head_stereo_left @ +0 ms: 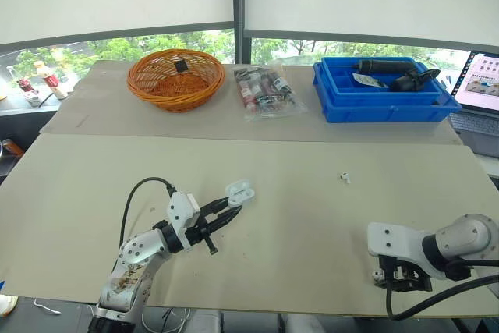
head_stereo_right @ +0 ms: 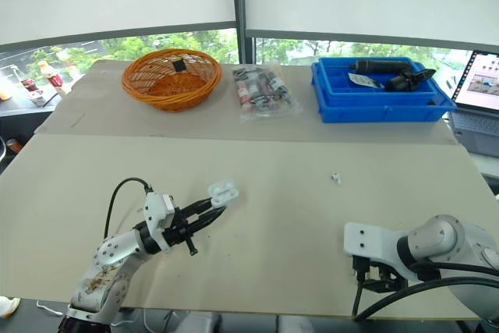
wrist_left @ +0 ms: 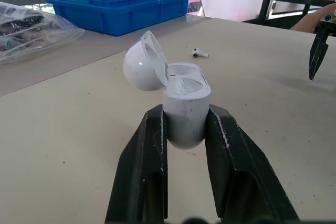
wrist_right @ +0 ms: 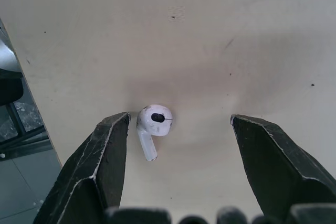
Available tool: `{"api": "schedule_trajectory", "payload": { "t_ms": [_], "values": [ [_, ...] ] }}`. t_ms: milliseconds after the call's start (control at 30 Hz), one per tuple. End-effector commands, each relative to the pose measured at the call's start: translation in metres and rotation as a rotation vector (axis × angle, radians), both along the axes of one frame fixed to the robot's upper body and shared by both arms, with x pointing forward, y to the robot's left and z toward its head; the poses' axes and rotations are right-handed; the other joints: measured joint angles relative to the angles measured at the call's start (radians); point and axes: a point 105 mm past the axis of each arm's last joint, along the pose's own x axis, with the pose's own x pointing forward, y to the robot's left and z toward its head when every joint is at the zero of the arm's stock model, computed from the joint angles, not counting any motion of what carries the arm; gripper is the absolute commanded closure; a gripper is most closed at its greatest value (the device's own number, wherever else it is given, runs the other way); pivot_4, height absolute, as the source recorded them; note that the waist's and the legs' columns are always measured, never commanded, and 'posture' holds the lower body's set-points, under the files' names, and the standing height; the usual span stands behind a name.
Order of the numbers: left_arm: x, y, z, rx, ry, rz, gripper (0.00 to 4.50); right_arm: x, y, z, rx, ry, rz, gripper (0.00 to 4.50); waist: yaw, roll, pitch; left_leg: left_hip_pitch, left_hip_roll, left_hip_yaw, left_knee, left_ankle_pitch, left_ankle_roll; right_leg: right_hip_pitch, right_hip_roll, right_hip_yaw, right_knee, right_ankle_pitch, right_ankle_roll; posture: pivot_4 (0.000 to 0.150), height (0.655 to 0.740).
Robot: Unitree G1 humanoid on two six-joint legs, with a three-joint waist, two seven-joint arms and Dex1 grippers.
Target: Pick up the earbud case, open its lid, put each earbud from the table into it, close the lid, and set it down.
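Pinching glossy white open-lidded earbud case [wrist_left: 185, 121] in left gripper [head_stereo_left: 232, 208]; straddling small white stemmed earbud [wrist_right: 153, 121] near right with wide-open, empty right gripper [wrist_right: 179, 120], tight beside one finger [wrist_right: 100, 156], stem pointing back toward wrist.

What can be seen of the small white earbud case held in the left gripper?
The small, glossy white plastic earbud case has a rounded body, roughly upright, clamped on both sides by the black fingers of the left gripper. Its domed lid is open, swung back on its hinge to one side. The two sockets inside look empty. It appears to be held just above the beige table, over its middle. Nothing else touches it.
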Motion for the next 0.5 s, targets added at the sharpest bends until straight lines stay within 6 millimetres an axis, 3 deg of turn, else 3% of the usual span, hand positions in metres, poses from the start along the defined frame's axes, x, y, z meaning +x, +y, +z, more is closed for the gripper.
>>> {"api": "schedule_trajectory", "payload": {
  "t_ms": [33,233,500],
  "values": [
    [-0.0041,-0.0054,0.0104,-0.006,-0.046,-0.022,4.00,-0.0006,0.0020,0.0005,0.018,0.005,-0.006,1.91,0.000,0.000,0.000,0.000,0.000,0.000,0.000,0.000,0.000,0.000,0.000,0.000,0.000,0.000,0.000,0.150,0.7303],
    [-0.0036,-0.0058,0.0096,-0.003,-0.047,-0.028,4.00,-0.0011,0.0049,0.0006,0.039,0.010,-0.010,4.01,-0.001,0.000,0.000,0.000,0.000,0.000,0.000,0.000,0.000,0.000,0.000,0.000,0.000,0.000,0.000,0.150,0.7303],
    [-0.0028,-0.0062,0.0086,0.001,-0.049,-0.034,4.00,0.0023,0.0042,0.0092,0.056,-0.013,-0.025,4.13,-0.001,0.000,0.000,0.000,0.000,0.000,0.000,0.000,0.000,0.000,0.000,0.000,0.000,0.000,0.000,0.150,0.7303]
  ]
}}
